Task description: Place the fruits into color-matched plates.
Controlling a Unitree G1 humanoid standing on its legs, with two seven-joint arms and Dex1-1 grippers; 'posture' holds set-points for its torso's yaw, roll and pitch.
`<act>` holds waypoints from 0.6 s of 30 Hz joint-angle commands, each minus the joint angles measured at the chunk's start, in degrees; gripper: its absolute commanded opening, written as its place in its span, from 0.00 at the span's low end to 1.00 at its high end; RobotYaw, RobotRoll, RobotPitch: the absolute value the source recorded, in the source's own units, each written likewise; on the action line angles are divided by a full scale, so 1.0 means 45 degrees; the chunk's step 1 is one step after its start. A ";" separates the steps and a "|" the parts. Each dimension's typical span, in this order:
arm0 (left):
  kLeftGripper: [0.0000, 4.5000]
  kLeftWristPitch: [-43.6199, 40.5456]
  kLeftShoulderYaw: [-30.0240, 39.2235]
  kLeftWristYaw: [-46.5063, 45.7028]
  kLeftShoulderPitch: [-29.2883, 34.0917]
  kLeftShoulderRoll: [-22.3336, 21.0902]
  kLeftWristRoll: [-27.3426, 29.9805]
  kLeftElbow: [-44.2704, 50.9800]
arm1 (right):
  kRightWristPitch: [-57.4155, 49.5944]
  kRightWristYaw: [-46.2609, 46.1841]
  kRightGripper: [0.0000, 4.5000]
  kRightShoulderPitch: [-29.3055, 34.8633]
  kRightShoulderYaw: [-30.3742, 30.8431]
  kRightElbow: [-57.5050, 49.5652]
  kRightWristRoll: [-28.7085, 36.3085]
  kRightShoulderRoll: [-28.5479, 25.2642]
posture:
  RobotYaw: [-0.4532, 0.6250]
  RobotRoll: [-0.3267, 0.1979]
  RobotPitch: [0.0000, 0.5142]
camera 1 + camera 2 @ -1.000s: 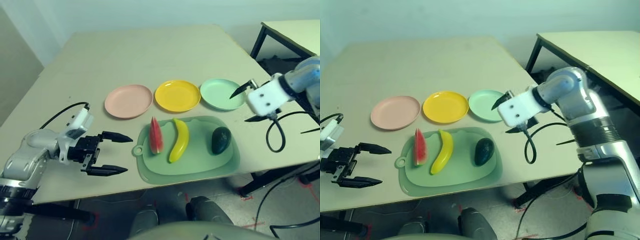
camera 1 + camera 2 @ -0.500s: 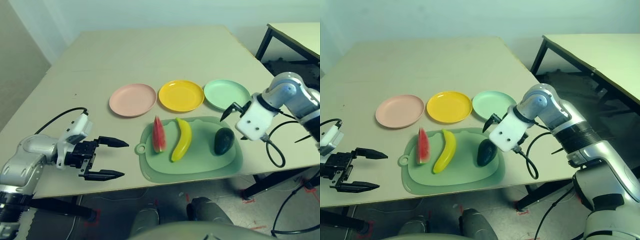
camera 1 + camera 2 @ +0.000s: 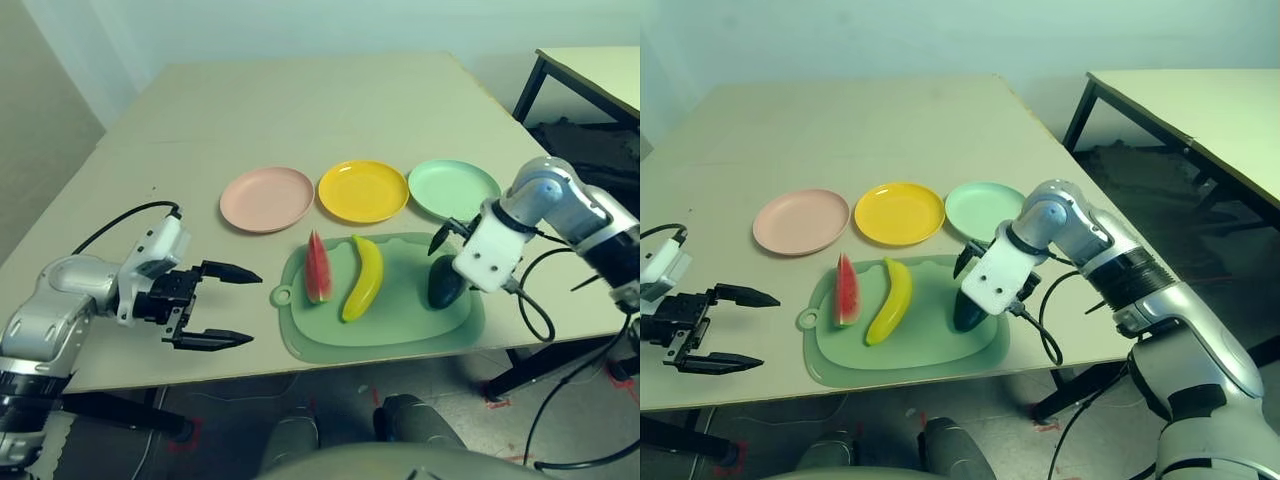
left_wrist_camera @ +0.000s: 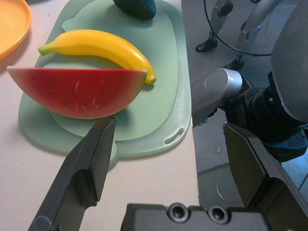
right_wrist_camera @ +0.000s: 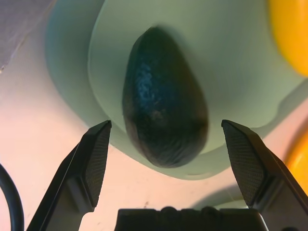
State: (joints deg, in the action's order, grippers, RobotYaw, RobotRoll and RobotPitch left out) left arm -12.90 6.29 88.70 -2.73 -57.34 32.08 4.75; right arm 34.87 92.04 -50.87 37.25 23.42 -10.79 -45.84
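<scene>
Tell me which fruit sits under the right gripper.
The dark green avocado, at the mat's right end below the open right gripper; the banana and watermelon wedge lie farther left.

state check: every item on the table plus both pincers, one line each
watermelon wedge: on the mat, not in a plate
banana: on the mat, not in a plate
avocado: on the mat, under the right pincer
pink plate: empty
yellow plate: empty
green plate: empty
left pincer: open, holding nothing
right pincer: open, above the avocado
</scene>
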 commanded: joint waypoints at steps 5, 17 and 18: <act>1.00 -0.0116 0.0143 -0.0117 0.0048 -0.0134 -0.0091 0.0360 | 0.0186 -0.0019 0.99 0.0113 -0.0005 0.0587 -0.0514 0.0498 | 0.38 0.62 0.00; 1.00 0.0059 0.0040 -0.0198 0.0232 -0.0128 -0.0326 0.0367 | -0.0736 0.0103 0.68 0.0205 -0.0109 -0.0353 -0.0114 0.0389 | 0.38 0.62 0.00; 1.00 0.0058 0.0001 -0.0386 0.0123 -0.0036 -0.0416 0.0269 | -0.0791 0.0103 0.68 0.0097 -0.0197 -0.0253 -0.0081 0.0397 | 0.37 0.62 0.00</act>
State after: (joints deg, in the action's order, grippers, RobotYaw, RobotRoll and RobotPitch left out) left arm -12.93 6.36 87.76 -1.57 -57.63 31.37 5.84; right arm 31.82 92.25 -50.10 37.18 22.55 -11.78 -43.68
